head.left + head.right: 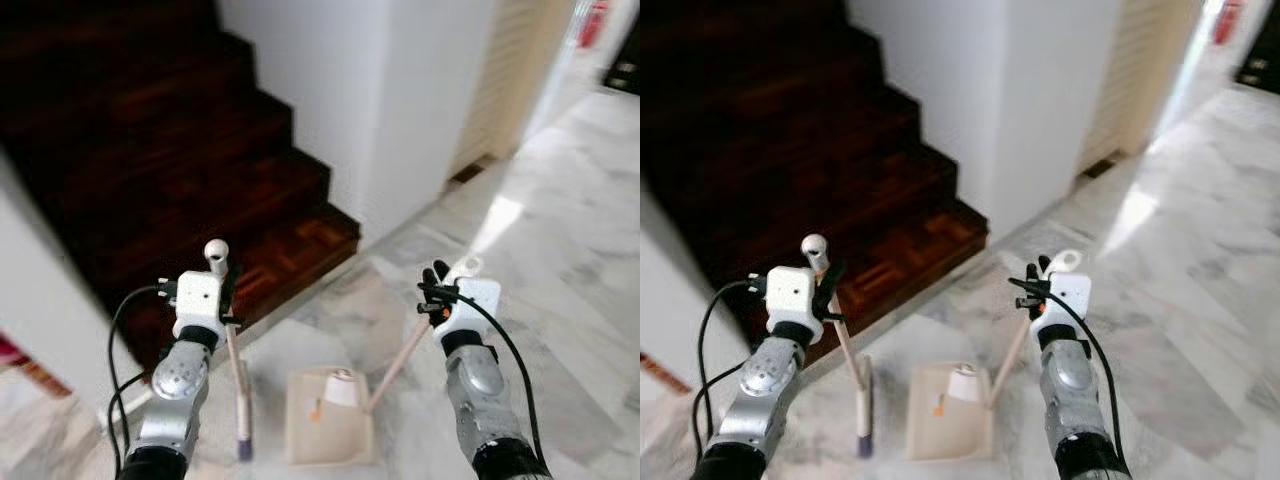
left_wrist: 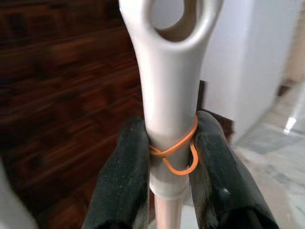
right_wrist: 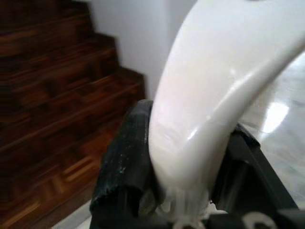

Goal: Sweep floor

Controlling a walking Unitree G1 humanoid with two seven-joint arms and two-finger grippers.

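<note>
Both grippers clamped on handles, lower frame.
Left gripper point(image 2: 169, 181) held the grey-white broom handle point(image 2: 167, 95), its orange rubber band point(image 2: 178, 155) visible at the wrist; right gripper point(image 3: 190, 157) held the white curved dustpan handle point(image 3: 214, 95), beige dustpan point(image 1: 328, 415) lower centre.

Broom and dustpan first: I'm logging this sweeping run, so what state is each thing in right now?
Broom: upright, head on the marble floor, handle top clamped.
Dustpan: resting on the floor, handle slanting up.
Left gripper: shut on the broom handle.
Right gripper: shut on the dustpan handle.
Rubber band: looped round the broom handle.
</note>
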